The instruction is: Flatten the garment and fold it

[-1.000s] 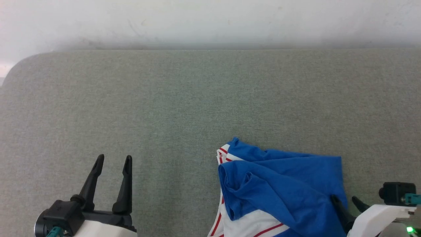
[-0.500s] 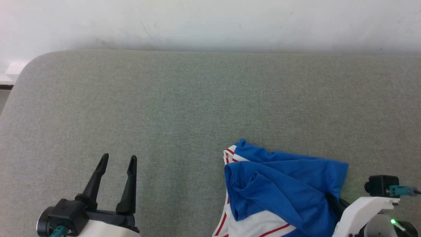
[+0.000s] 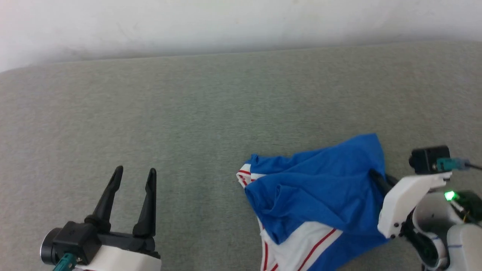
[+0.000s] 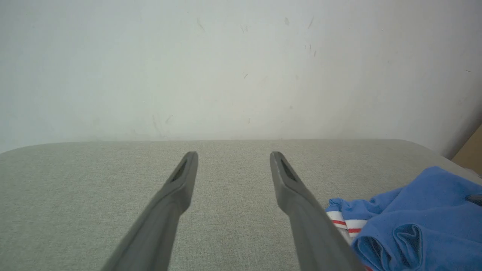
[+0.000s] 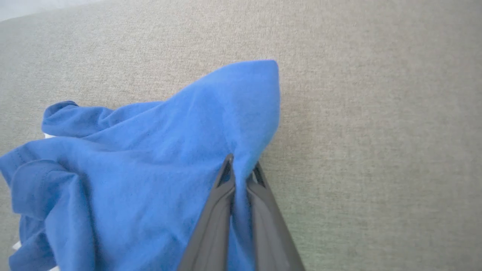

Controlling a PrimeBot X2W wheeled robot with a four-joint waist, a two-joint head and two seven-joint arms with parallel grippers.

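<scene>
The garment (image 3: 320,195) is found crumpled at the near right of the grey surface (image 3: 169,124); a blue edge is pinched in the clenched right gripper (image 5: 241,169); the left gripper (image 3: 135,172) is held spread, empty, well apart; risk judged: the thin fold may be lost if pulled; the bunch may be dragged, not spread.

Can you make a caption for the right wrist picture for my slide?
Right gripper pinching a fold of the crumpled royal-blue jersey T-shirt over a grey-green cloth-covered surface.

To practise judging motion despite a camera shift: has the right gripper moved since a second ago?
Yes. The right gripper, shut on the garment, has gone toward the far edge of the grey surface, drawing the blue corner nearer it.
</scene>
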